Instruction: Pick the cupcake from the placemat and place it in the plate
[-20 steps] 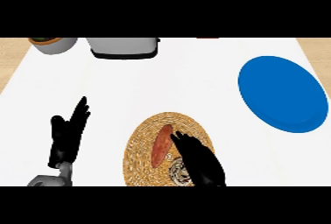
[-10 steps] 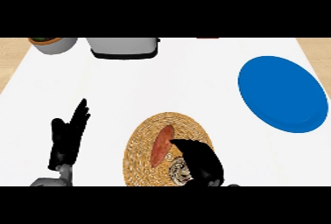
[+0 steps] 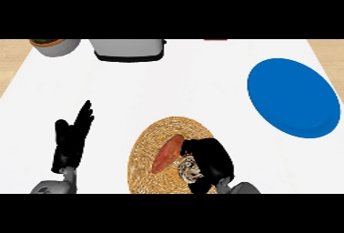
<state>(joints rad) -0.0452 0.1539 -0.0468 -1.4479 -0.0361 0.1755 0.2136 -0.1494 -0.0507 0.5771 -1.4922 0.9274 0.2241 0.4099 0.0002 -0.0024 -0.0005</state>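
A round woven placemat (image 3: 151,141) lies at the lower middle of the white counter. On it sits the cupcake (image 3: 169,153), with a swirled cream-and-dark top, beside a reddish-brown item. My right hand (image 3: 214,161) has its fingers curled round the cupcake's right side and hides part of it. The blue plate (image 3: 293,96) lies at the right, well apart from the placemat. My left hand (image 3: 73,136) rests open at the lower left, fingers pointing up.
A grey appliance (image 3: 128,49) stands at the back edge, left of centre. A bowl-like pot (image 3: 55,45) with something green in it sits at the back left corner. Bare white counter (image 3: 201,91) lies between placemat and plate.
My right hand's fingers have curled in from straight to wrap round the cupcake. The left hand has stayed put.
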